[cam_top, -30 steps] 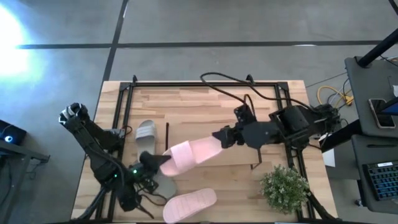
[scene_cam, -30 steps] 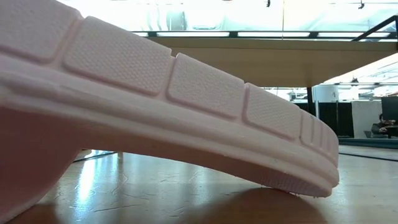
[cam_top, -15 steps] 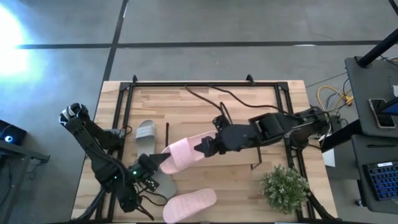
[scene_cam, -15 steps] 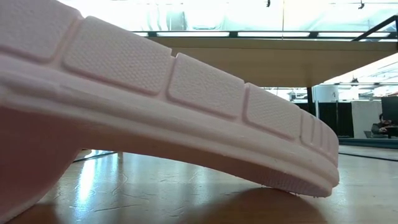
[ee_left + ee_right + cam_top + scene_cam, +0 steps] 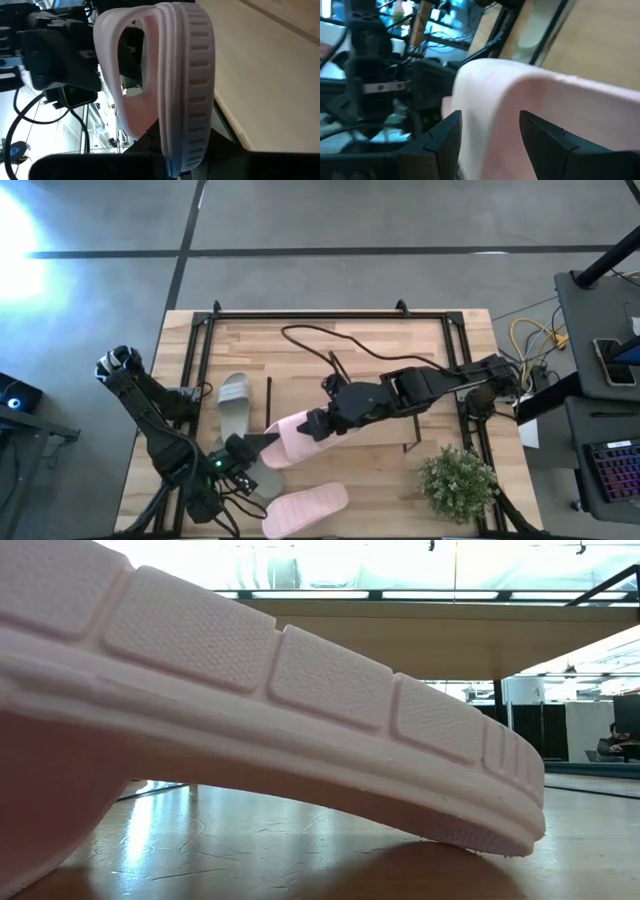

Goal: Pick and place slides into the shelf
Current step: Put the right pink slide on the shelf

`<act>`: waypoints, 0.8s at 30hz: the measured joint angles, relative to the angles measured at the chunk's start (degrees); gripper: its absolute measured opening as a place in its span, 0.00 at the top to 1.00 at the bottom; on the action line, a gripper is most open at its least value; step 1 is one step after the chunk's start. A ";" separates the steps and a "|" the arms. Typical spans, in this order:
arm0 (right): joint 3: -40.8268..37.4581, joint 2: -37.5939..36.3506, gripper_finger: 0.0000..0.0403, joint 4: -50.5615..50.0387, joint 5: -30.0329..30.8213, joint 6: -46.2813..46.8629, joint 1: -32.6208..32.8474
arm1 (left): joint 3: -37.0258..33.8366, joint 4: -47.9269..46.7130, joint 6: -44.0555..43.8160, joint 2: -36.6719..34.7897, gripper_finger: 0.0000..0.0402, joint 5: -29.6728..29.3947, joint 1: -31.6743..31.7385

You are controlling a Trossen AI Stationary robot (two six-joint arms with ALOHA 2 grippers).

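Near table edge: one pale pink slide lies flat on the table, apart from both claws. It sits right at the low camera, filling most of that view with its ribbed sole.

Just behind it, the left claw is clamped tight on one end of a second pink slide, held up off the table. Left wrist view shows that slide edge-on, strap loop facing the other arm.

A grey-green slide lies on the table under the left arm, partly hidden by it.

The right claw is at the other end of the held pink slide, fingers part open, one on each side of the strap end. Can't tell from the frames whether the pads touch the foam; no firm grip visible.

The shelf's wooden plank shows under the right arm, beside the held slide, with a black end frame at its right. Arm covers most of it; nothing visible on the exposed part.

Further back on the left: another grey-green slide flat on the table, beside a thin black upright.

Right front corner: small bushy green plant, well apart from the slides.

Black tube frame runs around the table's back and sides. A black cable loops across the bare back half of the table to the right arm.
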 joint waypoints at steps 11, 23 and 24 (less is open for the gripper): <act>-0.01 0.03 0.83 -0.17 -0.08 -1.07 0.04 | -0.85 0.09 -7.40 0.00 0.78 -2.03 0.02; -0.01 -2.26 0.97 -5.07 9.01 0.06 0.15 | -2.69 -0.52 -20.91 -0.04 0.58 -12.30 -0.15; -0.01 -2.60 0.97 -5.72 10.51 0.91 0.21 | -2.91 -0.52 -21.44 -0.04 0.58 -13.70 -0.13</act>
